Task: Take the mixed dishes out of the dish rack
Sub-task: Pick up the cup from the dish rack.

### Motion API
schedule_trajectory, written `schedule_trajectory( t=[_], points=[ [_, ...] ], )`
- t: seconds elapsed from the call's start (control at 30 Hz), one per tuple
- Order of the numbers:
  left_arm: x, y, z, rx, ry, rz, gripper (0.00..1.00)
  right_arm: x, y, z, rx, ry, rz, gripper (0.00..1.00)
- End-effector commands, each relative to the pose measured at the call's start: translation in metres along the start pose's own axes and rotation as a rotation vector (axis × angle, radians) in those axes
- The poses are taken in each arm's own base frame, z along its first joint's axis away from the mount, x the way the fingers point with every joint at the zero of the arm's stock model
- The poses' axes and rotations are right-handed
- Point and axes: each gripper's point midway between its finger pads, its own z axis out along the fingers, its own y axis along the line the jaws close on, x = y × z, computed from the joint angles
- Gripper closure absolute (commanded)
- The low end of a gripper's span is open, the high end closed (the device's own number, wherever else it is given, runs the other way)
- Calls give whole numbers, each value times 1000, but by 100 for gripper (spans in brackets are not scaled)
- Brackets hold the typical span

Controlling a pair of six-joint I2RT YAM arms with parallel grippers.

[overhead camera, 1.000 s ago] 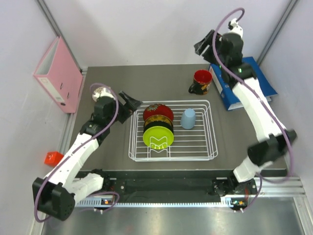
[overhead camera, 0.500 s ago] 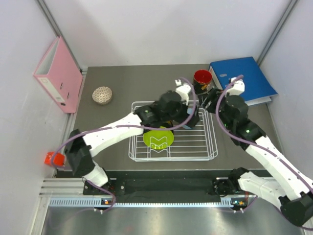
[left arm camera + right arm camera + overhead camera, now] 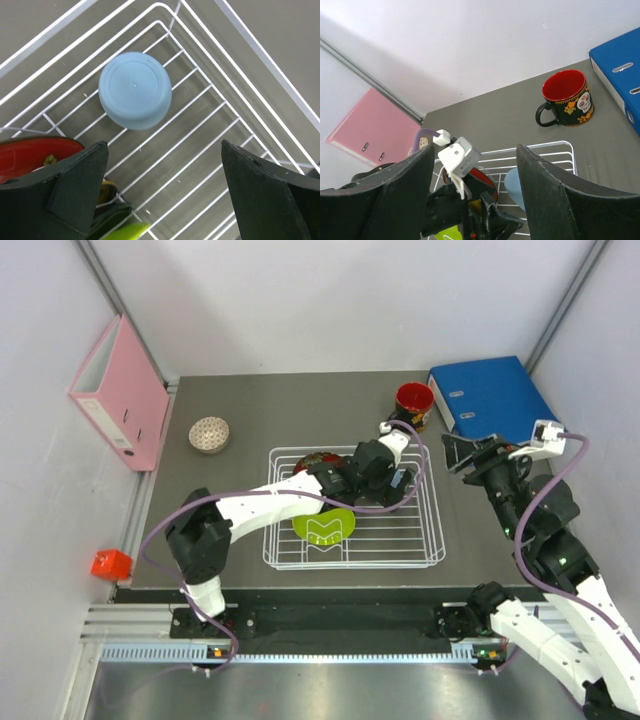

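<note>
Pale-blue cup (image 3: 135,90) beneath spread left jaws

Left end effector (image 3: 162,146) spread wide over the dish rack (image 3: 235,60) — the gap between its fingers is clear, with the blue cup (image 3: 135,90) just ahead. The red bowl (image 3: 35,155) crowds one finger; rack corner wires close in beyond the cup.

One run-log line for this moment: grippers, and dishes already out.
left gripper: open, above upturned blue cup in dish rack | right gripper: open, empty | mug, beige bowl: on table
</note>
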Motion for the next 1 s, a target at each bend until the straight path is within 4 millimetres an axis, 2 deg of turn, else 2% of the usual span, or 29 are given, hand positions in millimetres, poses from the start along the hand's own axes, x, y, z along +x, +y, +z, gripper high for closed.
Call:
schedule_trajectory(
  t=[0.0, 0.27, 0.57, 0.7, 0.73, 0.83, 0.87, 0.9, 0.97],
  points=[
    [-32, -1, 9, -15, -113, 7, 1, 8, -1, -5, -7, 30, 5, 34],
    [-35, 3, 38, -37, -166, -35, 1, 17, 1, -6, -31, 50, 22, 34],
    [-33, 18, 57, -88, -171, -62, 2, 20, -1, -7, -33, 52, 22, 34],
    [-31, 19, 56, -93, -175, -54, 13, 23, -3, -7, -30, 57, 23, 34],
    [-32, 19, 55, -93, -178, -55, 19, 24, -3, -7, -30, 59, 23, 34],
    [-31, 20, 51, -93, -178, -56, 22, 25, -3, -7, -31, 63, 24, 34],
    [-36, 19, 44, -83, -191, -61, 26, 25, -3, -7, -33, 64, 22, 34],
    [-32, 19, 42, -78, -184, -58, 29, 25, -3, -7, -33, 63, 23, 34],
    [-41, 17, 32, -65, -222, -62, 38, 23, -2, -7, -33, 57, 22, 35]
  ],
)
